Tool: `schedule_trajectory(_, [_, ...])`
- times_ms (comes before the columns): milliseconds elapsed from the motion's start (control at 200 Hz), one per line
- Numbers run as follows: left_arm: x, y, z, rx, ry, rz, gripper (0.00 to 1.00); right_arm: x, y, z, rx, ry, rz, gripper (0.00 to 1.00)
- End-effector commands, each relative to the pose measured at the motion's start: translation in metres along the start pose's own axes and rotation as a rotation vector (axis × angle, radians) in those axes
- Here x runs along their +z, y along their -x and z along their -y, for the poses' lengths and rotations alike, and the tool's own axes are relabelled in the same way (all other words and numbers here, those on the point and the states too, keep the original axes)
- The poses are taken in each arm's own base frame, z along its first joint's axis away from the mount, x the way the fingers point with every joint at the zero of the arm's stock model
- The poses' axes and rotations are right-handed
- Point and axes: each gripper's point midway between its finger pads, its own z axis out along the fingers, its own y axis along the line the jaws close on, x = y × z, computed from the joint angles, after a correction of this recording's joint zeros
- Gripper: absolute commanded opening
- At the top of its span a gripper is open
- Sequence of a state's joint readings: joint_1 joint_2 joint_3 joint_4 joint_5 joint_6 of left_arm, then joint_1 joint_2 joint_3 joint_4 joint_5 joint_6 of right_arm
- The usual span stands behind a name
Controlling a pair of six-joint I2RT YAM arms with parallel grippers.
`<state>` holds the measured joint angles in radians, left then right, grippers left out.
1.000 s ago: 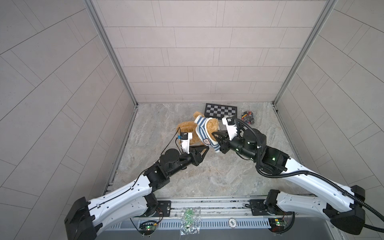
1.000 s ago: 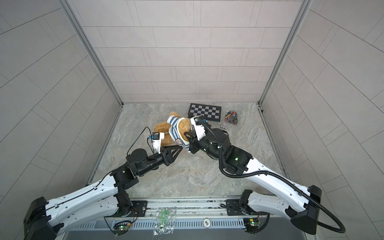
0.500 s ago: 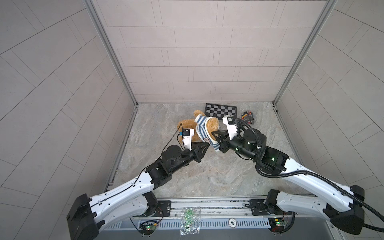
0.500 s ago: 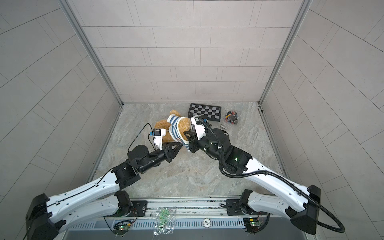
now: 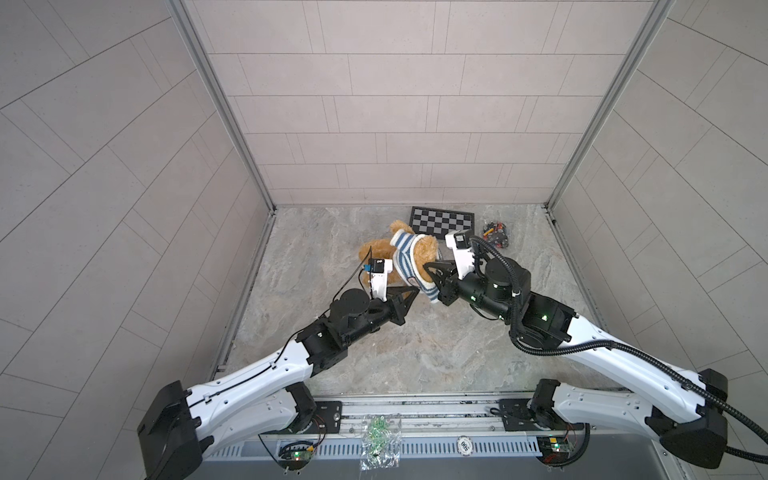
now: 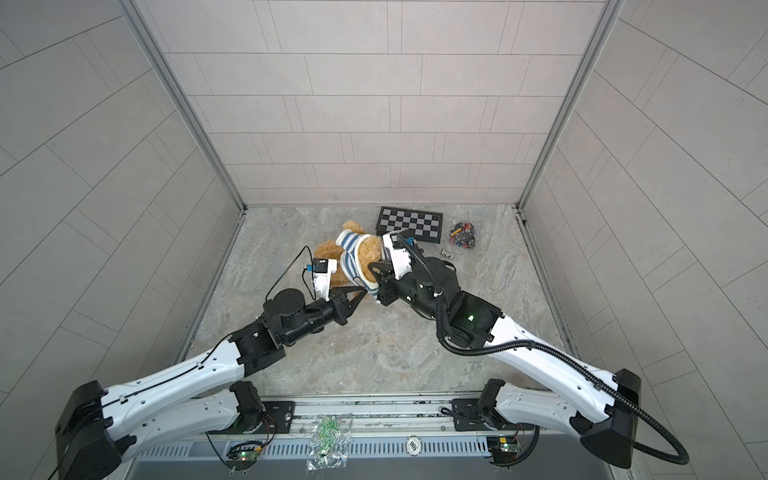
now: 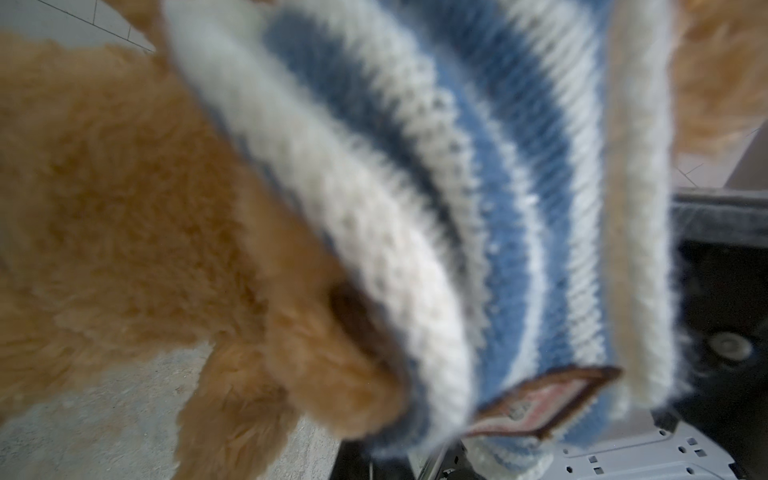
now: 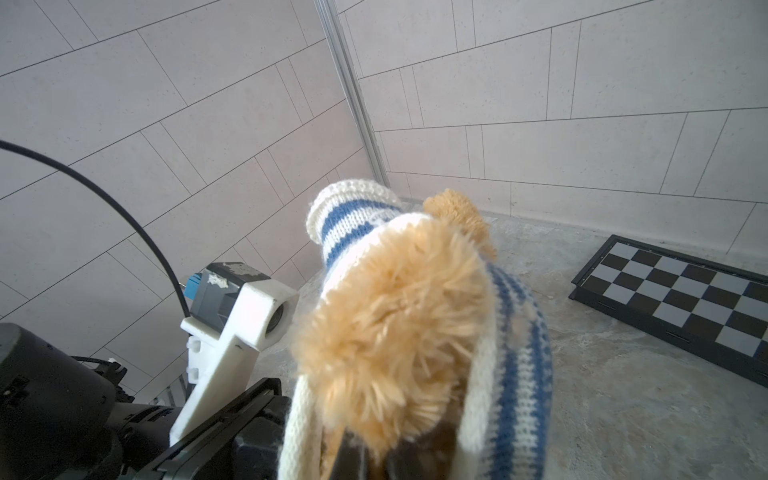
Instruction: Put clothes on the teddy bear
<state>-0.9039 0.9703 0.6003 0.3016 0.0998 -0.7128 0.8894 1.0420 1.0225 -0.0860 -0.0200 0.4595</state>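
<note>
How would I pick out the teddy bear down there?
Find the checkered board by the back wall. Just in front of it is the teddy bear. It alone is golden-brown and fuzzy, half wrapped in a blue-and-white striped sweater.

Paired overhead views; close-up wrist views
</note>
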Motion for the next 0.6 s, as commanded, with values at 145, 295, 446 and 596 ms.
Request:
schedule_trajectory(145, [0.006, -0.023, -0.031, 0.052, 0.144, -0.094, 0.00, -0.033, 0.039, -0.010, 0.103, 0.040, 0.121, 0.00])
schedule_trajectory(295, [0.006, -0.025, -0.051, 0.087, 0.238, -0.108, 0.00, -0.040, 0.039, -0.014, 0.164, 0.074, 0.108, 0.00])
schedule_trajectory(446, [0.003, -0.022, -0.070, 0.121, 0.325, -0.102, 0.00, -0.047, 0.043, -0.015, 0.217, 0.091, 0.120, 0.00])
schedule_trajectory(596, [-0.002, -0.013, -0.068, 0.134, 0.324, -0.075, 0.00, -0.045, 0.036, -0.005, 0.247, 0.054, 0.125, 0.00])
